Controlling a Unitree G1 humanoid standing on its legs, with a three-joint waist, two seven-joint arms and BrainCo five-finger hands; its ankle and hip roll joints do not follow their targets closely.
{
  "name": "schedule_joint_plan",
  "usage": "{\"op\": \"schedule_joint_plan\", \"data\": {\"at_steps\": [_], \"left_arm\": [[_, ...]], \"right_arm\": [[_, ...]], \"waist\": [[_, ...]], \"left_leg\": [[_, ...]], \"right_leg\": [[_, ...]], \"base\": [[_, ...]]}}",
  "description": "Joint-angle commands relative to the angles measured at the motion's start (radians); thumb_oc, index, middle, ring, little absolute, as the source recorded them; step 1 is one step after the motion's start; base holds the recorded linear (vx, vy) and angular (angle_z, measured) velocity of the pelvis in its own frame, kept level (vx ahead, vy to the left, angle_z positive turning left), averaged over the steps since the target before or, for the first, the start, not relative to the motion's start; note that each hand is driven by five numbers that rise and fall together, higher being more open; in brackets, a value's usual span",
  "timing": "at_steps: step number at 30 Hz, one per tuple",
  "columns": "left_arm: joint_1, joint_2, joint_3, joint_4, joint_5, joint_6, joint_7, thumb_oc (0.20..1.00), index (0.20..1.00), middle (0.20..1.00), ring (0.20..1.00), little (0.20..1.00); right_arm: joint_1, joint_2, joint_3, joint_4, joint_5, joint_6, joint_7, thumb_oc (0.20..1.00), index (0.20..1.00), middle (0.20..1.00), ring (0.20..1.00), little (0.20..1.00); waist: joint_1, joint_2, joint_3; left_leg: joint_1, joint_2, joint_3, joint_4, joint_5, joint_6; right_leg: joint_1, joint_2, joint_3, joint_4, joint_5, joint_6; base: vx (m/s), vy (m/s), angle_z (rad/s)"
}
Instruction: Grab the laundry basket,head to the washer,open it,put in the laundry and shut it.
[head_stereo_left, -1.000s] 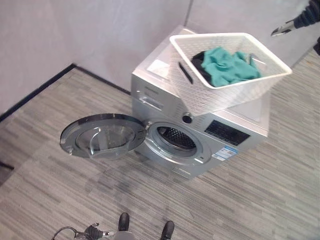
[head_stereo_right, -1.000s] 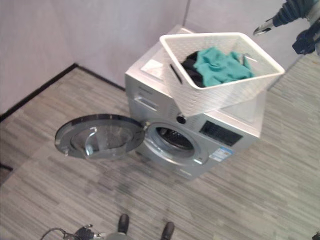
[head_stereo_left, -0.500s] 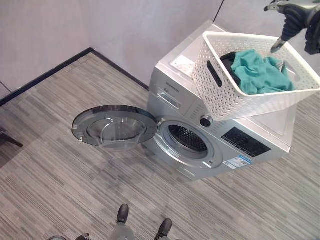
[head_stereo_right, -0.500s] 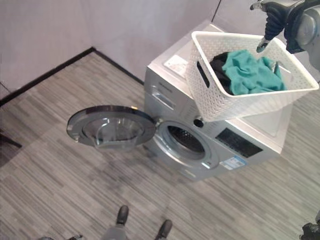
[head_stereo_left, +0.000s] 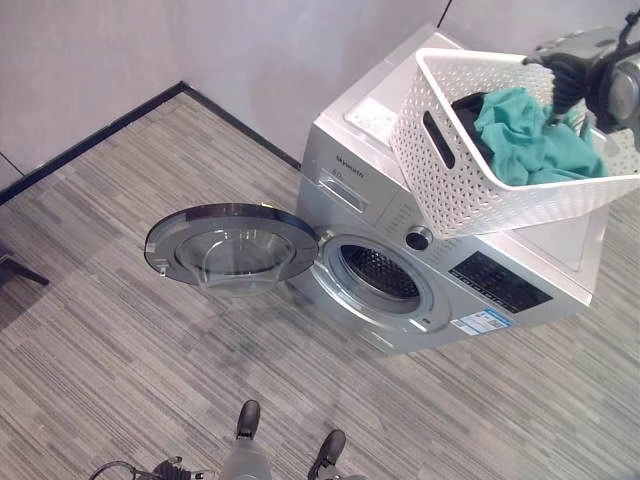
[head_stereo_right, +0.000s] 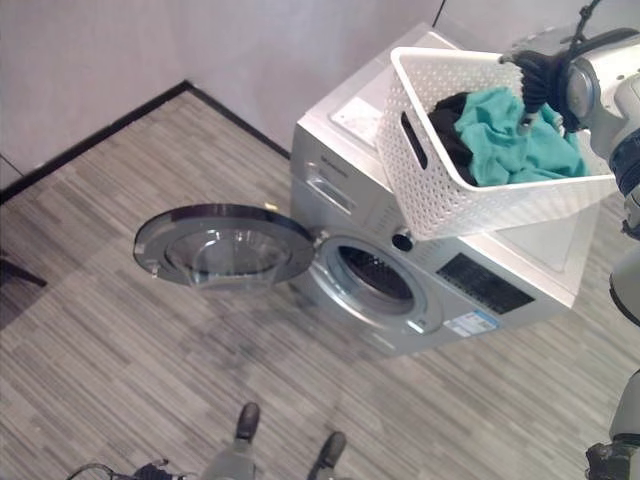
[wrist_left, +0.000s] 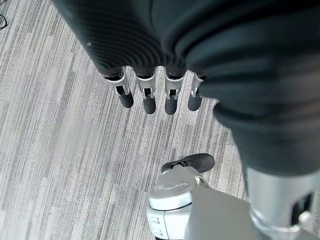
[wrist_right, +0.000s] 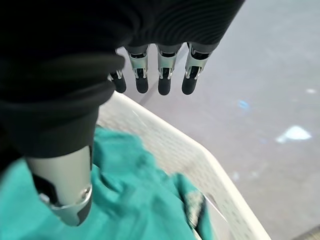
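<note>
A silver front-loading washer (head_stereo_left: 480, 285) stands by the wall, its round door (head_stereo_left: 230, 250) swung wide open to the left of the drum opening (head_stereo_left: 378, 275). On its top rests a white perforated laundry basket (head_stereo_left: 470, 190), overhanging the front edge. Inside lie a teal cloth (head_stereo_left: 535, 145) and a black cloth (head_stereo_left: 466, 108). My right hand (head_stereo_right: 540, 75) hovers over the basket's far side, open, its straight fingers (wrist_right: 165, 75) above the rim and its thumb just over the teal cloth (wrist_right: 130, 195). My left hand (wrist_left: 145, 95) hangs open over the floor.
Grey walls with a black baseboard (head_stereo_left: 90, 140) run behind and to the left of the washer. The open door juts out low over the striped grey floor (head_stereo_left: 120, 380). A dark object (head_stereo_left: 12, 270) pokes in at the left edge.
The camera has shifted. My right hand came in from the upper right and dropped lower over the basket, closer to the teal cloth. Basket, washer and door stay put.
</note>
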Motion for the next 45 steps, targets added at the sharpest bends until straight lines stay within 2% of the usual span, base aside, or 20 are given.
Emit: {"op": "schedule_joint_plan", "data": {"at_steps": [1, 5, 8, 12, 21, 22, 23, 24, 35, 40, 42, 43, 44, 45], "left_arm": [[-0.041, 0.033, -0.010, 0.000, -0.021, 0.023, -0.002, 1.000, 1.000, 1.000, 1.000, 1.000], [-0.045, 0.007, -0.011, -0.006, -0.016, 0.021, 0.012, 1.000, 1.000, 1.000, 1.000, 1.000], [-0.046, 0.003, -0.015, -0.010, -0.023, 0.016, 0.011, 1.000, 1.000, 1.000, 1.000, 1.000], [-0.051, -0.002, -0.023, -0.014, -0.036, 0.012, 0.006, 1.000, 1.000, 1.000, 1.000, 1.000], [-0.077, -0.003, -0.082, -0.037, -0.060, 0.003, -0.004, 1.000, 1.000, 1.000, 1.000, 1.000], [-0.080, 0.000, -0.087, -0.036, -0.061, 0.004, -0.005, 1.000, 1.000, 1.000, 1.000, 1.000], [-0.080, 0.000, -0.086, -0.036, -0.061, 0.004, -0.005, 1.000, 1.000, 1.000, 1.000, 1.000], [-0.084, -0.002, -0.088, -0.035, -0.065, 0.005, -0.005, 1.000, 1.000, 1.000, 1.000, 1.000], [-0.104, 0.006, -0.062, -0.027, -0.071, 0.009, 0.038, 1.000, 1.000, 1.000, 1.000, 1.000], [-0.108, -0.002, -0.052, -0.029, -0.063, 0.007, 0.052, 1.000, 1.000, 1.000, 1.000, 1.000], [-0.110, -0.006, -0.047, -0.034, -0.056, 0.002, 0.063, 1.000, 1.000, 1.000, 1.000, 1.000], [-0.110, -0.006, -0.047, -0.034, -0.056, 0.002, 0.063, 1.000, 1.000, 1.000, 1.000, 1.000], [-0.113, -0.008, -0.043, -0.036, -0.045, -0.001, 0.074, 1.000, 1.000, 1.000, 1.000, 1.000], [-0.113, -0.007, -0.043, -0.036, -0.045, -0.001, 0.074, 1.000, 1.000, 1.000, 1.000, 1.000]], "right_arm": [[-0.089, -0.029, 0.004, 0.098, -0.051, 0.062, -0.022, 1.000, 1.000, 1.000, 1.000, 1.000], [-0.048, -0.087, -0.022, 0.080, -0.078, 0.065, -0.072, 1.000, 1.000, 1.000, 1.000, 1.000], [-0.029, -0.094, -0.041, 0.091, -0.044, 0.062, -0.057, 1.000, 1.000, 1.000, 1.000, 1.000], [0.001, -0.096, -0.058, 0.114, -0.010, 0.058, -0.045, 1.000, 1.000, 1.000, 1.000, 1.000], [-0.038, -0.054, 0.004, 0.192, 0.037, 0.083, 0.065, 1.000, 1.000, 1.000, 1.000, 1.000], [-0.046, -0.047, 0.004, 0.203, 0.030, 0.087, 0.060, 0.598, 0.598, 0.598, 0.598, 0.598], [-0.046, -0.046, 0.004, 0.204, 0.030, 0.087, 0.060, 0.492, 0.492, 0.492, 0.492, 0.492], [-0.059, -0.028, 0.004, 0.209, 0.023, 0.088, 0.049, 0.200, 0.200, 0.200, 0.200, 0.200], [-0.095, 0.013, -0.029, 0.140, -0.027, 0.093, -0.073, 0.200, 0.200, 0.200, 0.200, 0.200], [-0.089, -0.021, -0.058, 0.066, -0.058, 0.088, -0.138, 0.200, 0.200, 0.200, 0.200, 0.200], [-0.083, -0.059, -0.091, 0.038, -0.077, 0.091, -0.201, 0.200, 0.200, 0.200, 0.200, 0.200], [-0.083, -0.059, -0.092, 0.038, -0.077, 0.091, -0.202, 0.200, 0.200, 0.200, 0.200, 0.200], [-0.081, -0.086, -0.127, 0.013, -0.092, 0.099, -0.252, 0.200, 0.200, 0.200, 0.200, 0.200], [-0.081, -0.086, -0.127, 0.013, -0.092, 0.099, -0.252, 0.200, 0.200, 0.200, 0.200, 0.200]], "waist": [[0.032, -0.036, 0.080], [0.032, 0.010, 0.101], [0.033, 0.015, 0.109], [0.037, 0.014, 0.120], [0.056, -0.030, 0.140], [0.057, -0.035, 0.141], [0.056, -0.035, 0.141], [0.059, -0.035, 0.142], [0.057, -0.033, 0.163], [0.045, -0.019, 0.164], [0.040, -0.009, 0.164], [0.040, -0.009, 0.164], [0.037, 0.000, 0.162], [0.037, 0.000, 0.162]], "left_leg": [[0.000, -0.070, 0.024, -0.017, 0.025, -0.005], [-0.030, -0.078, 0.028, -0.017, 0.030, -0.006], [-0.047, -0.080, 0.027, -0.017, 0.032, -0.007], [-0.068, -0.081, 0.031, -0.017, 0.036, -0.008], [-0.114, -0.084, 0.022, -0.017, 0.040, -0.009], [-0.115, -0.084, 0.021, -0.017, 0.040, -0.009], [-0.115, -0.084, 0.021, -0.017, 0.040, -0.009], [-0.115, -0.085, 0.020, -0.017, 0.040, -0.008], [-0.123, -0.077, 0.011, -0.017, 0.043, -0.009], [-0.119, -0.074, 0.016, -0.017, 0.043, -0.008], [-0.116, -0.073, 0.019, -0.017, 0.043, -0.009], [-0.116, -0.073, 0.019, -0.017, 0.043, -0.009], [-0.112, -0.071, 0.022, -0.017, 0.041, -0.010], [-0.111, -0.071, 0.022, -0.017, 0.041, -0.010]], "right_leg": [[0.094, -0.033, 0.047, -0.002, 0.076, 0.072], [0.060, -0.042, 0.061, -0.002, 0.087, 0.080], [0.043, -0.043, 0.067, -0.002, 0.086, 0.080], [0.021, -0.044, 0.077, -0.002, 0.093, 0.085], [-0.015, -0.039, 0.075, -0.002, 0.104, 0.091], [-0.015, -0.039, 0.073, -0.002, 0.106, 0.091], [-0.015, -0.039, 0.072, -0.002, 0.106, 0.091], [-0.015, -0.039, 0.071, -0.002, 0.108, 0.092], [-0.028, -0.031, 0.068, -0.002, 0.109, 0.089], [-0.032, -0.033, 0.074, -0.002, 0.112, 0.088], [-0.031, -0.034, 0.076, -0.002, 0.112, 0.088], [-0.031, -0.034, 0.076, -0.002, 0.112, 0.088], [-0.029, -0.037, 0.075, -0.002, 0.111, 0.088], [-0.029, -0.037, 0.075, -0.002, 0.111, 0.088]], "base": [[0.00, 0.000, 0.00], [0.00, 0.000, 0.00], [0.00, 0.000, 0.00], [0.00, -0.002, -0.02], [0.00, -0.007, -0.01], [0.00, 0.000, 0.00], [0.00, -0.005, 0.04], [0.00, -0.011, 0.06], [-0.01, 0.000, 0.01], [0.00, 0.000, 0.00], [0.00, 0.000, 0.00], [0.00, 0.000, 0.00], [0.00, 0.000, 0.00], [0.00, 0.000, 0.00]]}}
